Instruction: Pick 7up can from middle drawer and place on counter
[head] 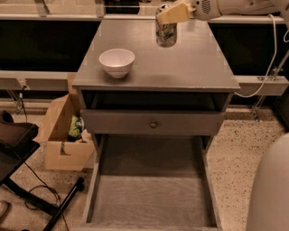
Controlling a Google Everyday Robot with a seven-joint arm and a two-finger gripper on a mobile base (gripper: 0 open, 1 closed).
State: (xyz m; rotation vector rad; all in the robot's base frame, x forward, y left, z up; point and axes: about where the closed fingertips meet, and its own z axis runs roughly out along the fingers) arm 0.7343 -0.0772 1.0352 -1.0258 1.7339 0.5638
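Observation:
The 7up can is silvery with green markings and is held upright over the far middle of the counter. My gripper is shut on the can's upper part, reaching in from the upper right. The can's base hangs well above the counter. The middle drawer is pulled fully open below, and its wood-grain floor is bare.
A white bowl sits on the counter's left side. A closed drawer front with a round knob lies above the open drawer. A cardboard box stands on the floor at the left. A black chair base is at the lower left.

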